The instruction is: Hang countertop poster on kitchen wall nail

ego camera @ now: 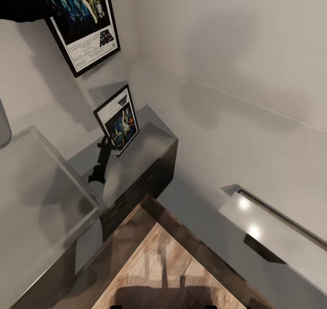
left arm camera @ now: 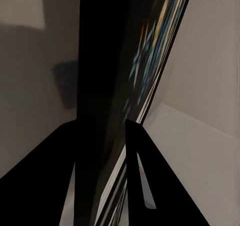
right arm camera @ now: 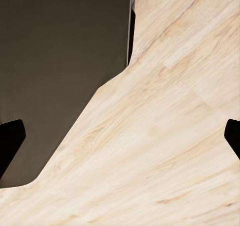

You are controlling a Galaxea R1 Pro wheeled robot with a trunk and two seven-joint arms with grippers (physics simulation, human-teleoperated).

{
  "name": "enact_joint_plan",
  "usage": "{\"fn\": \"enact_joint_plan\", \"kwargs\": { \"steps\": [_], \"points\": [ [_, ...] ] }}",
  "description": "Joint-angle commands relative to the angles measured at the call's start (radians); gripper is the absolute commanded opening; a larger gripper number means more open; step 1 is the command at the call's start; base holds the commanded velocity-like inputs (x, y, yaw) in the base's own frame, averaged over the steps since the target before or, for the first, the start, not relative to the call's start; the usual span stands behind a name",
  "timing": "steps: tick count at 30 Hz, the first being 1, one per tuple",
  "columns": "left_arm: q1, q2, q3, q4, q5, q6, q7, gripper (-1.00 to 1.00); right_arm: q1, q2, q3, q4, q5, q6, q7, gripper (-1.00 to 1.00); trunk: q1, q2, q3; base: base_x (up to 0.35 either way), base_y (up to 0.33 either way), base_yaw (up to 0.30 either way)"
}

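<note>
2 fingers (left arm camera: 135, 156) clamp poster (ego camera: 84, 22), top cut off; nail probably hidden.

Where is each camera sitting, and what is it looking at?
Head view: on the robot's head, looking down at the glossy grey countertop and the black-framed Star Wars poster held up against the wall; the dark left arm shows.
Left wrist view: by the left gripper, whose fingers clamp that poster's edge.
Right wrist view: by the open right gripper, facing the pale wood floor.
Head and left wrist views share the poster.
</note>
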Motion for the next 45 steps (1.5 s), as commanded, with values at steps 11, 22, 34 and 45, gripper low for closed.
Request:
{"fn": "enact_joint_plan", "kwargs": {
  "steps": [11,22,34,45],
  "points": [
    [-0.001,0.006,0.004,0.026,-0.007,0.003,-0.007,-1.0,0.0,0.0,-0.002,0.001,0.001,-0.003,0.0,1.0,0.0,0.0,0.005,0.0,0.0,0.0],
    [0.0,0.003,0.004,0.108,-0.008,-0.001,-0.045,-1.0,0.0,0.0,-0.002,0.001,0.0,-0.003,0.0,1.0,0.0,0.0,0.005,0.0,0.0,0.0],
    [0.0,0.004,0.005,0.124,-0.007,-0.003,-0.089,-1.0,0.0,0.0,-0.002,0.001,0.0,-0.003,0.0,1.0,0.0,0.0,0.005,-0.12,0.0,0.0],
    [0.0,0.004,0.005,0.121,-0.007,-0.004,-0.091,-1.0,0.0,0.0,-0.002,0.001,0.0,-0.003,0.0,1.0,0.0,0.0,0.005,-0.296,0.0,0.0]
  ]
}}
